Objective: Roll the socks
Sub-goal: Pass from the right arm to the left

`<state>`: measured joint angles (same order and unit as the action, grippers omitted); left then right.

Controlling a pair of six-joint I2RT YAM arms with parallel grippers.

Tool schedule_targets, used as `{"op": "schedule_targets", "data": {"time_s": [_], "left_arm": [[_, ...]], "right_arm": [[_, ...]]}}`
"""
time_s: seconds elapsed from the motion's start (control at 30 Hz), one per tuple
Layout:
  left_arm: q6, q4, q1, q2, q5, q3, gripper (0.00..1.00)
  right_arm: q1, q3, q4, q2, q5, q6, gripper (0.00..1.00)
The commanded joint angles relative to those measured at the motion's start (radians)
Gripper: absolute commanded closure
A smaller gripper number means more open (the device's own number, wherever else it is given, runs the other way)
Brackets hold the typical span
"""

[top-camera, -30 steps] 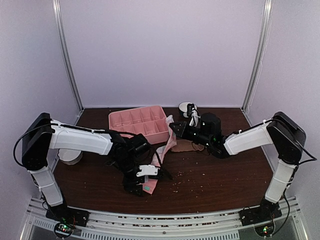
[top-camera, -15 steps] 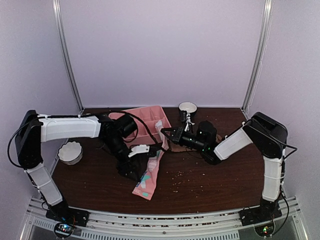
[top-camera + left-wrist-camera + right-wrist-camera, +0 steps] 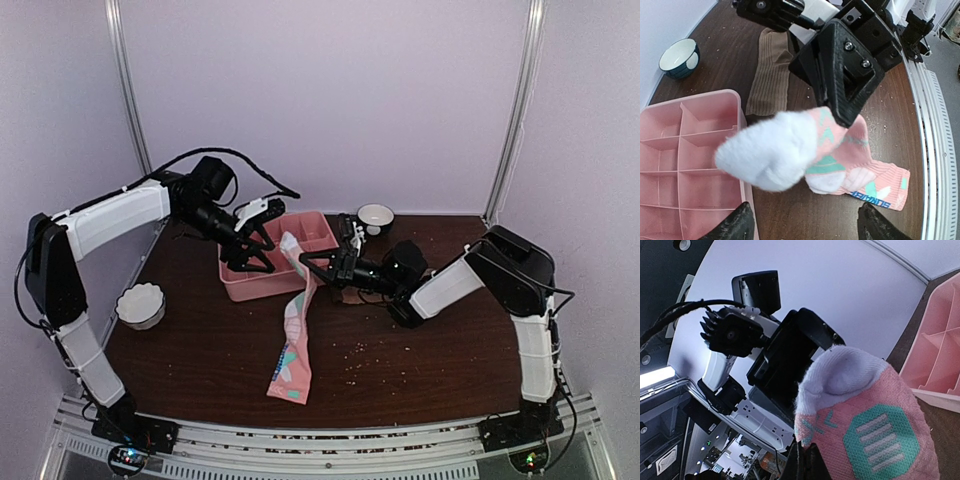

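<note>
The pink sock (image 3: 297, 330) with teal and white patches hangs stretched from my right gripper (image 3: 306, 258), which is shut on its white toe. Its cuff end (image 3: 875, 181) rests on the table near the front edge. The right wrist view shows the pinched toe (image 3: 860, 410) close up, above the closed fingers (image 3: 805, 462). My left gripper (image 3: 260, 254) hovers open over the near corner of the pink tray, above and just left of the toe, holding nothing; its fingertips (image 3: 742, 225) stand wide apart. The tan-brown sock (image 3: 771, 75) lies flat on the table under the right arm.
A pink compartmented tray (image 3: 240, 285) sits at the back centre-left. A white bowl (image 3: 140, 305) stands at the left, and a small dark-sided bowl (image 3: 376, 215) at the back. Crumbs are scattered over the brown table (image 3: 420, 360).
My left arm has risen from the sock's lower end and swung back over the tray. The right gripper has carried the toe left and upward, pulling the sock out straight.
</note>
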<state>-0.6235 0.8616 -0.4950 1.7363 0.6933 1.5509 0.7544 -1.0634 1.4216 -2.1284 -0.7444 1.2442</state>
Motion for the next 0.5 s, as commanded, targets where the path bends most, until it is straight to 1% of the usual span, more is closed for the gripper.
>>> {"op": "schedule_targets", "data": {"time_s": [0.0,0.17,0.47], "left_arm": [[-0.103,0.007,0.002,0.039,0.111,0.029,0.28],[-0.171,0.042,0.001,0.062,0.167,0.047,0.29],[-0.191,0.045,-0.008,0.055,0.17,0.044,0.34]], "right_arm": [[0.013,-0.029,0.117,-0.029,-0.08,0.101,1.0],[0.03,-0.061,0.101,-0.044,-0.11,0.116,1.0],[0.045,-0.095,0.085,-0.063,-0.142,0.134,1.0]]}}
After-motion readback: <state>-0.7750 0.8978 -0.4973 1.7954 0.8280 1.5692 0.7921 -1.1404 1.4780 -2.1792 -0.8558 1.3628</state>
